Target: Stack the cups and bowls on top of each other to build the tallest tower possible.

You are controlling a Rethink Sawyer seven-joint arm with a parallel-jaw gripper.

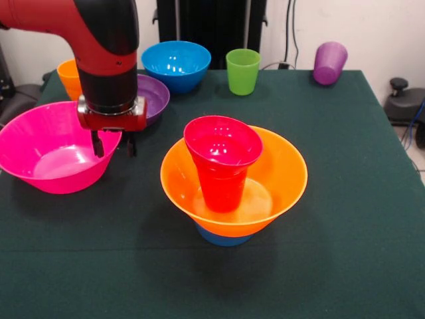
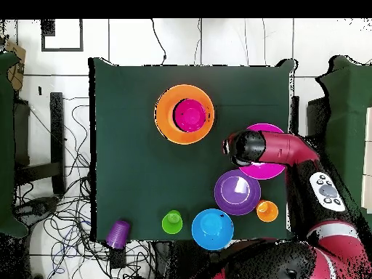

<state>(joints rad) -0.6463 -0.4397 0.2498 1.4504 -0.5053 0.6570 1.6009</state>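
No text, label, brand, number or sign is readable anywhere in either view, on the cups, the bowls, the arm or the table

bright even light, glare on bowls (image 1: 176, 65)

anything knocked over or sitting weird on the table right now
One thing: the purple translucent plastic cup lies tipped on its side at the table's far corner, while the green plastic cup stands upright. The red-orange plastic cup in the large orange plastic bowl looks slightly tilted.
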